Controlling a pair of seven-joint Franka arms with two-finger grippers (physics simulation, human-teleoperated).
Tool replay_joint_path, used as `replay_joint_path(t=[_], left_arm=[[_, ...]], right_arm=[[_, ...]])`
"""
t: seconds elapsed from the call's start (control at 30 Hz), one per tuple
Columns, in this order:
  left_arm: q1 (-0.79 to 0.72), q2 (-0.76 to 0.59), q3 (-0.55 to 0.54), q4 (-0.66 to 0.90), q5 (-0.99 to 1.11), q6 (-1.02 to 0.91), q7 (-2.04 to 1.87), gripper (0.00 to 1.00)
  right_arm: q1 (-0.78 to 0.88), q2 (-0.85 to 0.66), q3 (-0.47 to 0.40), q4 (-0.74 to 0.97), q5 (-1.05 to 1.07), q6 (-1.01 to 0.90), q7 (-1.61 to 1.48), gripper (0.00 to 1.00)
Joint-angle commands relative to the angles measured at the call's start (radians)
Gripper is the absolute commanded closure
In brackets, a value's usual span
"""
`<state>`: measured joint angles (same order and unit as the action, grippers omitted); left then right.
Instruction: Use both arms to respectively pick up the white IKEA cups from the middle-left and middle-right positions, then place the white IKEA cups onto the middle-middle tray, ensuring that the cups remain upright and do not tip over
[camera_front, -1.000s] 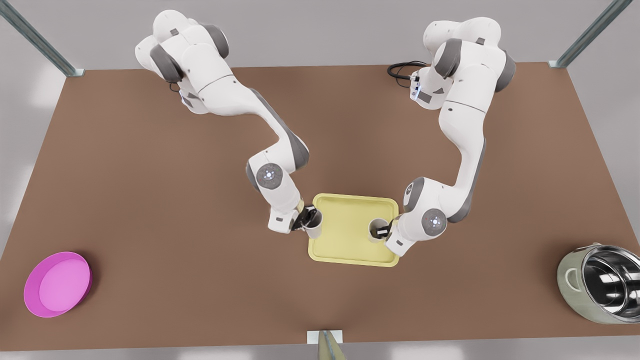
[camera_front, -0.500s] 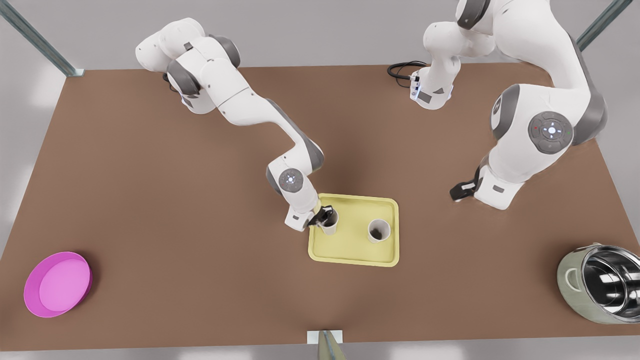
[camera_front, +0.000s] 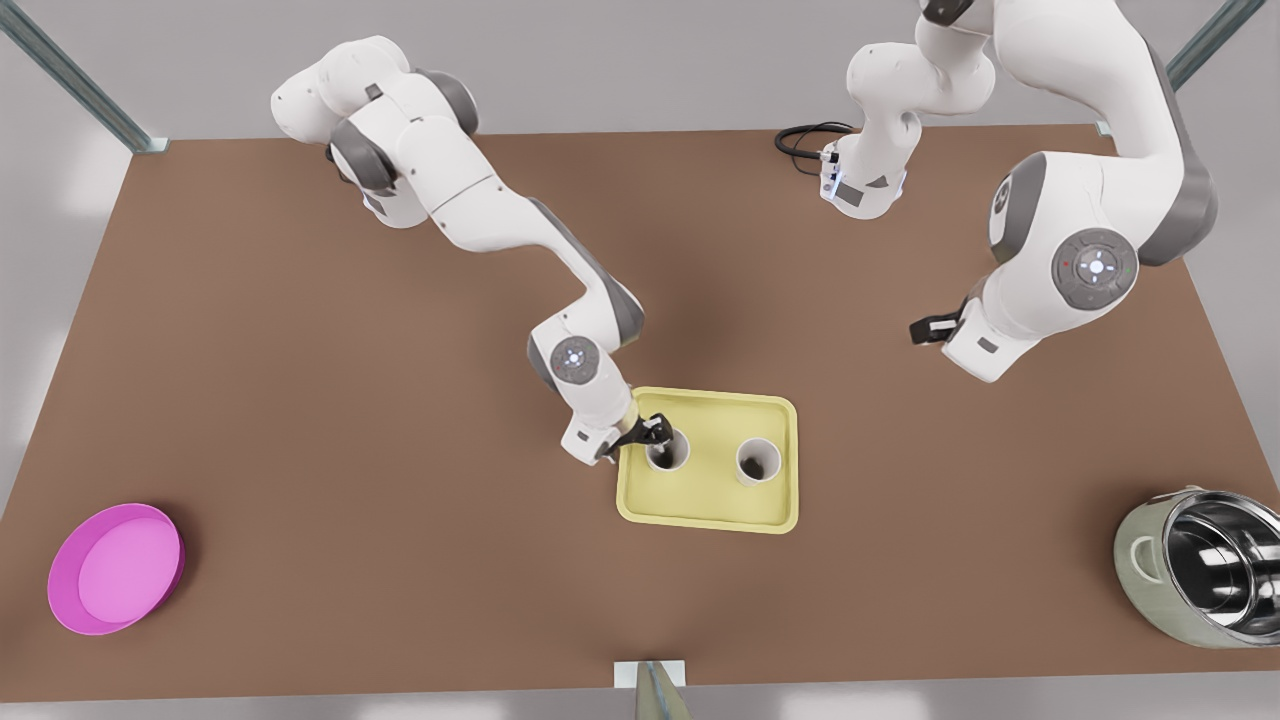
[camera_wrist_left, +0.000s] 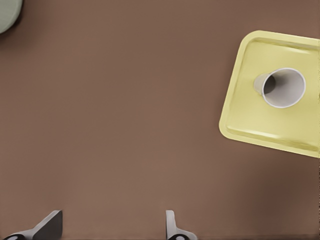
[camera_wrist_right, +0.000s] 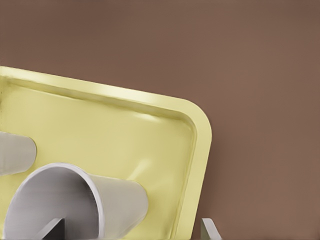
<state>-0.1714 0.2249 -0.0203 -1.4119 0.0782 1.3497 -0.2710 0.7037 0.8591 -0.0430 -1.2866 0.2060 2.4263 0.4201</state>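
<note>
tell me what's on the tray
Two cups stand upright on the tray, apart. The open right gripper covers part of one cup's rim; the open left gripper hangs off the tray.

A brown table (camera_front: 300, 400) is seen. A round magenta bowl (camera_front: 115, 568) is placed near its front-left corner. A steel-lined pot (camera_front: 1205, 565), tipped on its side, is found near its front-right corner. A black cable (camera_front: 800, 138) is laid at its far edge.

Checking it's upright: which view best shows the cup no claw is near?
Left wrist view: the free cup stands whole on the tray, unobstructed. Front view shows it smaller; right wrist view catches its side.
</note>
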Motion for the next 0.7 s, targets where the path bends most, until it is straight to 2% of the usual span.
replay_joint_path(t=[0.0, 0.1, 0.17, 0.2, 0.27, 0.3, 0.33, 0.4, 0.47, 0.5, 0.53, 0.67], left_arm=[[0.004, -0.001, 0.0, 0.001, -0.017, -0.018, 0.158, 0.0], [0.004, -0.001, -0.001, 0.001, -0.017, -0.018, 0.156, 0.0], [0.004, -0.001, -0.001, -0.001, -0.017, -0.021, 0.156, 0.0], [0.004, -0.001, -0.001, -0.001, -0.017, -0.029, 0.156, 0.0], [0.004, -0.001, -0.001, -0.001, -0.017, -0.032, 0.156, 0.0], [0.004, -0.001, -0.001, -0.001, -0.017, -0.038, 0.158, 0.0], [0.004, 0.002, -0.001, -0.001, -0.017, -0.038, 0.158, 0.0], [0.004, 0.002, -0.001, -0.001, -0.017, -0.038, 0.158, 0.0], [0.004, 0.002, -0.001, -0.001, -0.017, -0.04, 0.158, 0.0], [0.004, 0.002, -0.001, -0.001, -0.017, -0.04, 0.156, 0.0], [0.004, 0.002, -0.001, -0.001, -0.017, -0.04, 0.157, 0.0], [0.004, 0.002, -0.001, -0.001, -0.017, -0.046, 0.156, 0.0]], right_arm=[[0.002, -0.041, 0.0, -0.008, 0.004, -0.042, 0.072, 0.0], [-0.059, -0.175, -0.001, -0.007, 0.003, -0.317, 0.054, 0.0], [-0.187, -0.143, -0.011, -0.023, -0.016, -0.569, -0.182, 0.0], [-0.277, -0.081, -0.015, -0.022, -0.134, -0.573, -0.365, 0.0], [-0.394, -0.083, -0.032, -0.025, -0.195, -0.668, -0.369, 0.0], [-0.398, -0.089, -0.101, -0.002, -0.23, -0.688, -0.397, 0.0], [-0.412, -0.14, -0.15, 0.035, -0.223, -0.734, -0.454, 0.0], [-0.438, -0.29, -0.152, 0.035, -0.234, -0.904, -0.454, 0.0], [-0.444, -0.463, -0.143, 0.021, -0.249, -0.944, -0.446, 0.0], [-0.472, -0.581, -0.123, -0.056, -0.27, -0.964, -0.446, 0.0], [-0.541, -0.626, -0.081, -0.083, -0.27, -0.961, -0.449, 0.0], [-0.583, -0.744, -0.052, -0.189, -0.261, -0.963, -0.442, 0.0]])
